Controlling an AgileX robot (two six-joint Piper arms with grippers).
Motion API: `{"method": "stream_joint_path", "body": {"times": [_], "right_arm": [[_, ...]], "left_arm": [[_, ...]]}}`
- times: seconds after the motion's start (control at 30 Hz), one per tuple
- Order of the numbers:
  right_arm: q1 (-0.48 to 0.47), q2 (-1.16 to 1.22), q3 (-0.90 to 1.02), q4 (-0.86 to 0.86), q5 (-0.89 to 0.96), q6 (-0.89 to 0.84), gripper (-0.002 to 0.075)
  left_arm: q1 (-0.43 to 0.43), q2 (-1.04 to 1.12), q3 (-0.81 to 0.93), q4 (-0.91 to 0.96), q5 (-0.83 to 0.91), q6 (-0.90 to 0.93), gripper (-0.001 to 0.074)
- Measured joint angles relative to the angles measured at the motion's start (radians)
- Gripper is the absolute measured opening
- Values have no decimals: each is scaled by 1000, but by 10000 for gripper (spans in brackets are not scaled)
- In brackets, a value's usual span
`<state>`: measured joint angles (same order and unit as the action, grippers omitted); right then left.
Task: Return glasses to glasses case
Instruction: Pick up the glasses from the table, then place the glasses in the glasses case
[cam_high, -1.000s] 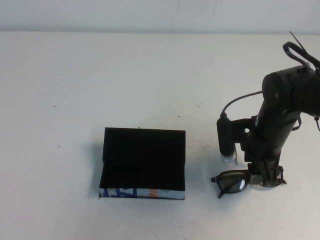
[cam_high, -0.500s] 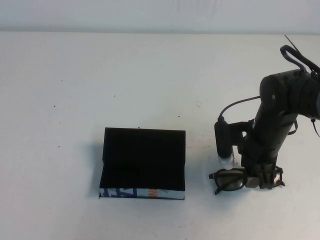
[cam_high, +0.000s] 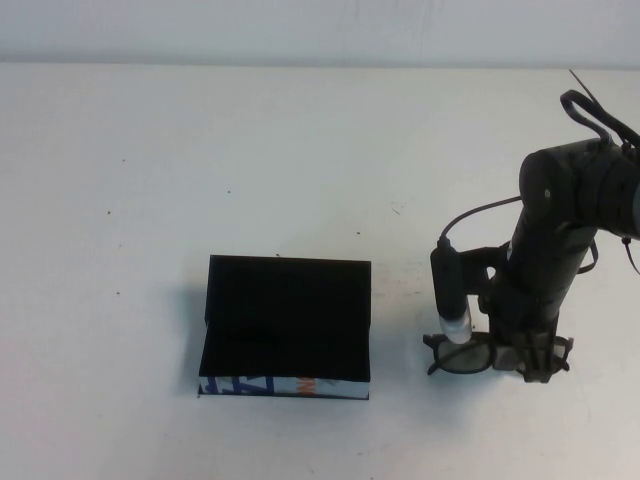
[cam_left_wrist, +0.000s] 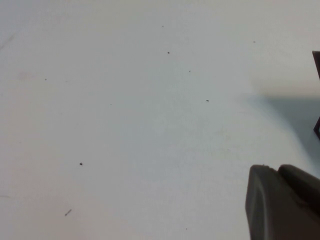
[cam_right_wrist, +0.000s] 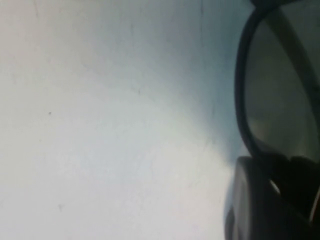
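The black thick-rimmed glasses (cam_high: 462, 357) lie on the white table at the front right, to the right of the glasses case. My right gripper (cam_high: 535, 362) points straight down onto their middle and is shut on the frame. In the right wrist view one lens and its rim (cam_right_wrist: 241, 100) run into the dark fingers (cam_right_wrist: 260, 200). The glasses case (cam_high: 287, 320) is an open black box with its lid raised at the back and its front side printed in white, blue and orange. My left gripper (cam_left_wrist: 280, 172) is outside the high view; it hovers shut over bare table.
The white table (cam_high: 250, 150) stretches wide around the case, with only small dark specks on it. The right arm's cable and wrist camera (cam_high: 450, 285) hang just left of the gripper, between it and the case.
The right gripper has come down and closed on the glasses. The glasses have turned from a slant to lie square with the table's front edge. The case has not moved.
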<state>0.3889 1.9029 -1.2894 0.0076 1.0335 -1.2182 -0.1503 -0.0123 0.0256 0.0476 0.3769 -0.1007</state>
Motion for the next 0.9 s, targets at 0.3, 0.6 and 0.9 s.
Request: {"method": "stream_joint_path", "body": {"times": [0.3,0.6,0.9], "right_arm": [[0,0,0,4,53,0,70],[93,-104,0,46,149,153,69],[290,-132,-164,53,180,298,69]], "left_arm": [[0,0,0,0,0,0,0],[0,0,0,0,0,0,0],[0,0,0,0,0,0,0]]}}
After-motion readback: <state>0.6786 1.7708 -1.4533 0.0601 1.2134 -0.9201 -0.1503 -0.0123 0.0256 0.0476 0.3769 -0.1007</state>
